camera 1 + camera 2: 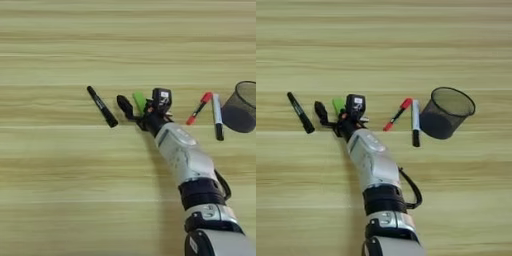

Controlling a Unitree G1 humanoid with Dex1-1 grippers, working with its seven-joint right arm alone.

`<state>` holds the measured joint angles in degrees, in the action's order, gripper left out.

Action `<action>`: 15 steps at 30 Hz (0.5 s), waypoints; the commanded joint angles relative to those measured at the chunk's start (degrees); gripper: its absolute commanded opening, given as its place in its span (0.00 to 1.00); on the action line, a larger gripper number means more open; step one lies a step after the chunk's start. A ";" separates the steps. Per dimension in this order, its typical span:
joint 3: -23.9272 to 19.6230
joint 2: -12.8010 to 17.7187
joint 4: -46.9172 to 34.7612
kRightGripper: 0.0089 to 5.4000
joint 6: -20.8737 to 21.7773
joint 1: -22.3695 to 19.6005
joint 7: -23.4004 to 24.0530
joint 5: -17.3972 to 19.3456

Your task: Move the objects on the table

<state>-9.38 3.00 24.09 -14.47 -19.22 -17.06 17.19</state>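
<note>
My right gripper reaches in from the bottom right on its silver forearm. The green block sits tilted between the two black fingers, and the gripper is open. The black marker lies slanted on the table, just left of the gripper and apart from it. To the right of the gripper lies the thin red pen, with the white marker with a black cap beside it.
A dark mesh cup stands right of the white marker, close to it. Bare wood stretches across the far side and the left and near parts of the table.
</note>
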 commanded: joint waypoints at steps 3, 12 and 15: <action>1.87 -0.95 -2.53 0.99 -1.35 -0.72 -0.39 -0.02; 2.99 -1.27 -4.18 0.99 -2.01 -0.09 -0.63 0.00; 3.04 -1.33 -4.46 0.99 -2.05 0.00 -0.52 0.02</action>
<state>-6.75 1.91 21.13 -15.85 -17.52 -17.95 17.17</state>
